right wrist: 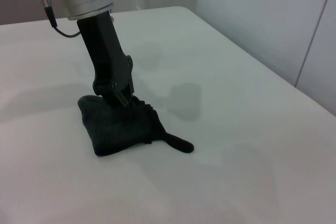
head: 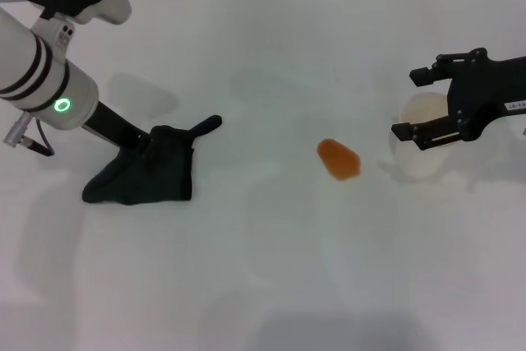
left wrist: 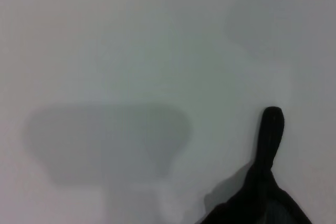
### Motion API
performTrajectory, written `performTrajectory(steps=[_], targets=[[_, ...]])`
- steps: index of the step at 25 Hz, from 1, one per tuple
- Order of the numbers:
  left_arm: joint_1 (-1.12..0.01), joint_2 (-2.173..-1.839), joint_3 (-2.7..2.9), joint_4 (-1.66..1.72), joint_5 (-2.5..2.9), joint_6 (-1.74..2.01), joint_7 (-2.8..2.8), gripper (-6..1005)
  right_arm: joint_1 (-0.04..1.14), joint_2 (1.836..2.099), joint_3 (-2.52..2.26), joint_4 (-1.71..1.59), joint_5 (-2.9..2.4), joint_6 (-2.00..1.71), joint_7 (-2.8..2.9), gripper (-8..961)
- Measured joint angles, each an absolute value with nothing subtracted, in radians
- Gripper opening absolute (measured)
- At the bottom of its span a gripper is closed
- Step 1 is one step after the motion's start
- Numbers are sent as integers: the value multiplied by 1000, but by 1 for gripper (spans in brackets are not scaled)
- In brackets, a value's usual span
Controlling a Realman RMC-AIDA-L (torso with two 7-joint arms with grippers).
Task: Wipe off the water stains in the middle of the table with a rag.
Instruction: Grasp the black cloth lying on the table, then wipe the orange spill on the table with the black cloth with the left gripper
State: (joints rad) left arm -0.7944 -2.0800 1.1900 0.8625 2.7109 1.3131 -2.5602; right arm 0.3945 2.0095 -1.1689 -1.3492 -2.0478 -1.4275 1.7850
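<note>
The black rag [head: 144, 177] lies bunched on the white table [head: 263, 269] at the left, with its thin tail pointing to the right. My left gripper [head: 150, 144] comes down onto the rag's top edge and is shut on it, pulling the cloth into a peak. The right wrist view shows this too: the left gripper [right wrist: 122, 97] is in the rag [right wrist: 121, 127]. The left wrist view shows only the rag's tail [left wrist: 272, 129]. The orange-amber water stain [head: 339, 159] sits mid-table, well to the right of the rag. My right gripper [head: 415, 103] is open at the far right.
A translucent whitish cup [head: 426, 158] stands at the right, just under and partly behind my right gripper's open jaws, a short way right of the stain. The table's far edge meets a grey wall at the top of the head view.
</note>
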Motion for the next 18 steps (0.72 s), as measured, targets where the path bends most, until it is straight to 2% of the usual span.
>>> performTrajectory(steps=[18], targets=[[-798,-2080,1187,898,2518,1241,-2507,81,398,2011,-1169,-1349,-2048,-1429,1787,867]])
